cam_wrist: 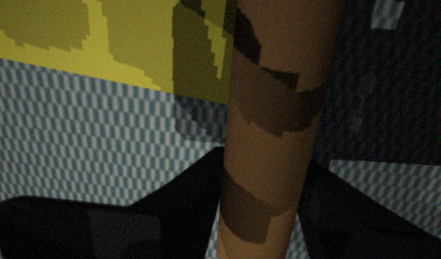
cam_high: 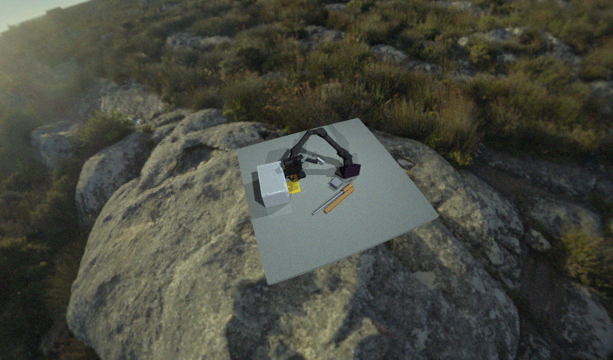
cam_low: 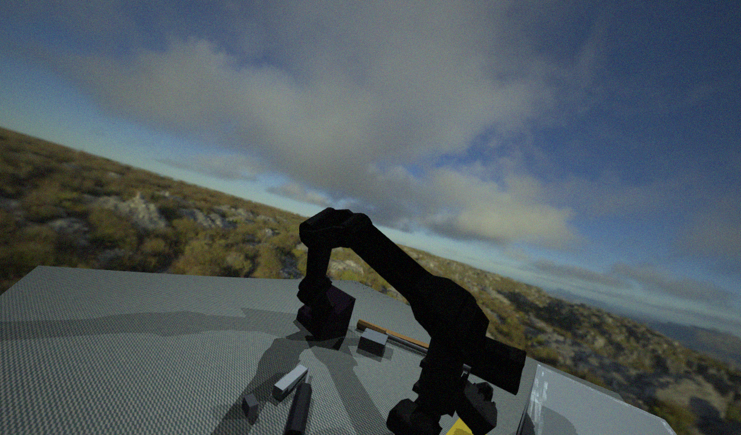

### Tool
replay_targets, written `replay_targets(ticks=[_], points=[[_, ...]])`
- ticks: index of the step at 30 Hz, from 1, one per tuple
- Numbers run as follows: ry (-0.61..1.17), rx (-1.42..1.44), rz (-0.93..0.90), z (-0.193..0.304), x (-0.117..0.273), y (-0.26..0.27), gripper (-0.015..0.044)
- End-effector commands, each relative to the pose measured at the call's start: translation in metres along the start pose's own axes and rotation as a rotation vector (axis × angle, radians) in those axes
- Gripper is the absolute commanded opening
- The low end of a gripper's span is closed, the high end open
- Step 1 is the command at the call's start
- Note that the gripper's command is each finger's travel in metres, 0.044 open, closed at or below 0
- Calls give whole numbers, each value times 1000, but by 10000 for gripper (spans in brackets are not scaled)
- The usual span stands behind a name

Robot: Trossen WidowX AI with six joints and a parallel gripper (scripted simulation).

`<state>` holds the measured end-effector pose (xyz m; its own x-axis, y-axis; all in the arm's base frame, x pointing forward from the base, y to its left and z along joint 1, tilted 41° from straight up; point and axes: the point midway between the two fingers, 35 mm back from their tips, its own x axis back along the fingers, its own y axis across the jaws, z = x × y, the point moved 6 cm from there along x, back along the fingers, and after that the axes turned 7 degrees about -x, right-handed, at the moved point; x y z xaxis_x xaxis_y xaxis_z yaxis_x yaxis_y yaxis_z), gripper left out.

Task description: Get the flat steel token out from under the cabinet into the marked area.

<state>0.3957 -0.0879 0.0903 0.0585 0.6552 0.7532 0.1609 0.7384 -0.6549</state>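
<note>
My gripper (cam_high: 293, 175) (cam_wrist: 258, 160) is shut on a brown-orange cylindrical handle (cam_wrist: 267, 151). It is low in front of the cabinet, and the handle crosses the edge of the marked area in the wrist view. The far end of what I hold is out of the wrist view. The pale cabinet (cam_high: 272, 178) (cam_low: 589, 408) stands on the table beside the gripper. The yellow marked area (cam_high: 293, 188) (cam_low: 459, 428) (cam_wrist: 141, 54) lies in front of it, partly shaded and partly covered by the gripper and handle. The steel token does not show in any view.
On the table (cam_high: 344, 232) lie a metal rod (cam_high: 327, 203) with an orange handle and an orange bar (cam_high: 339, 200) beside it. A grey block (cam_high: 335, 182) (cam_low: 372, 341) is near the arm's base. A dark cylinder (cam_low: 298, 408), a pale block (cam_low: 290, 381) and a small cube (cam_low: 250, 408) lie behind the arm.
</note>
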Motion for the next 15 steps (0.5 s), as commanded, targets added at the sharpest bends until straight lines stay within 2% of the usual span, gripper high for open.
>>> replay_targets(ticks=[1,15], points=[[4,8,-7,2,-1,8,0],[4,8,-8,3,-1,20,0]])
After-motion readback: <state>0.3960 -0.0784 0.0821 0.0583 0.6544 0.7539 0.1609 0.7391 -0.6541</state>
